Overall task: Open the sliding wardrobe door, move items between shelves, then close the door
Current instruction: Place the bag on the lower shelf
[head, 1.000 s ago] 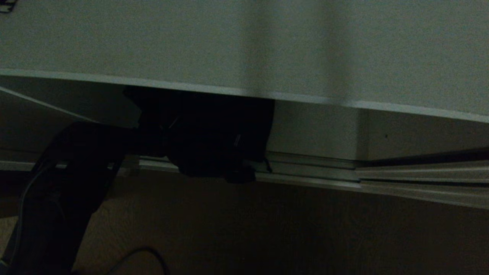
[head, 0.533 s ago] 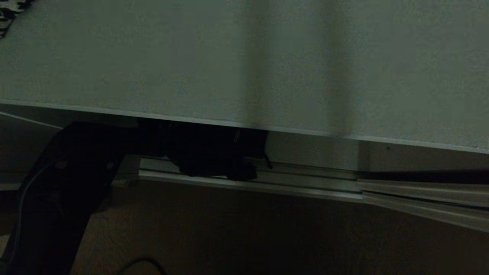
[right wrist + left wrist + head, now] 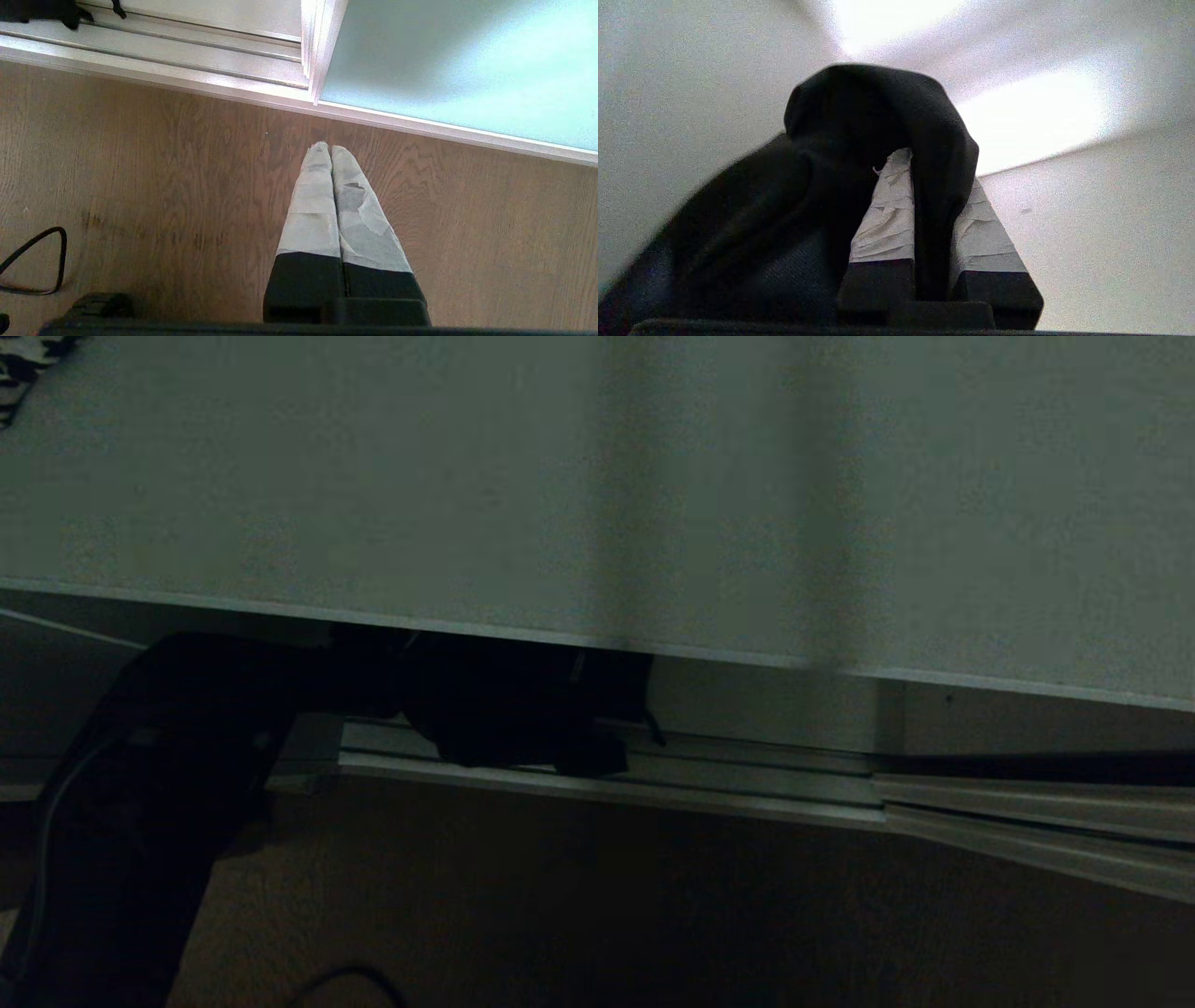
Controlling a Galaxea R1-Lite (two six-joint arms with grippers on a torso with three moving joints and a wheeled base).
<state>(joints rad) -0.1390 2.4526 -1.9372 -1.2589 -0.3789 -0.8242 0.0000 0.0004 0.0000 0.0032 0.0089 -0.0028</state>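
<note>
The black fabric bag [image 3: 523,709] hangs in the wardrobe opening just under the front edge of a pale shelf [image 3: 467,476], its bottom over the door track [image 3: 700,793]. My left arm [image 3: 140,784] reaches to it from the lower left. In the left wrist view my left gripper [image 3: 931,172] is shut on a fold of the bag's black strap [image 3: 878,116], with pale wardrobe boards all around. The teal frosted sliding wardrobe door [image 3: 444,60] stands slid aside. My right gripper [image 3: 327,147] hangs shut and empty over the wooden floor in front of the door's edge.
The silver double track [image 3: 163,51] runs along the wardrobe's foot, with the wooden floor [image 3: 140,186] in front of it. A black cable [image 3: 32,261] loops on the floor at the left. A patterned black-and-white cloth [image 3: 23,359] lies at the shelf's far left.
The whole head view has shifted: the shelf's front edge now sits lower in the picture and hides more of the bag. The bag stays in the left gripper's hold over the track.
</note>
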